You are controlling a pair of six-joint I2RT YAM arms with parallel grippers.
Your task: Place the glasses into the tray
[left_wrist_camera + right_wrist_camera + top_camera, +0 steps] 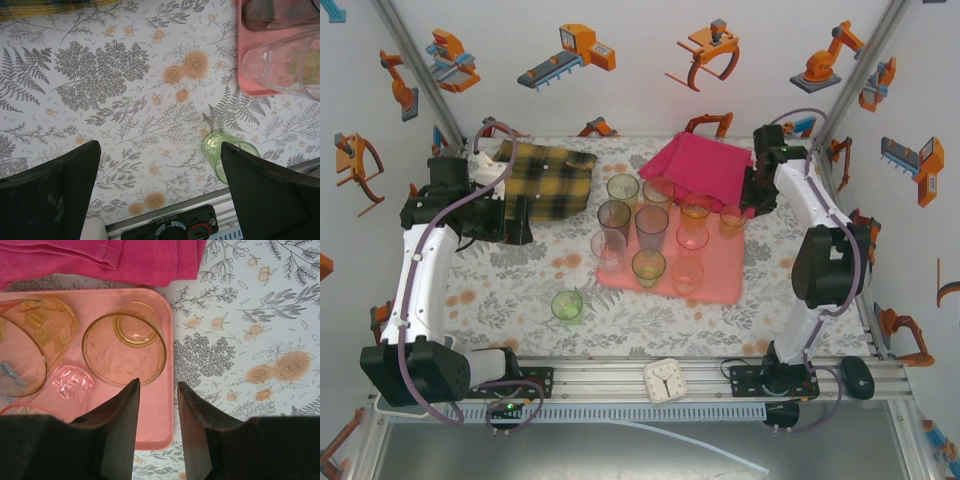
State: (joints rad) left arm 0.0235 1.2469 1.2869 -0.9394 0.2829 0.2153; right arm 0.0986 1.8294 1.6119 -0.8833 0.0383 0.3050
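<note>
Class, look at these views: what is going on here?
Glasses are being collected on a pink tray; most stand on it already. The right gripper hangs open by an amber glass in the tray's corner, holding nothing. The left gripper, open, hovers near one green glass on the table.

Upright tinted glasses [651, 225] clustered on salmon tray [725, 270]; one green glass [567, 305] outside it.

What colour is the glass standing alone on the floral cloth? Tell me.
The glass is transparent green; the top external view shows it best.
</note>
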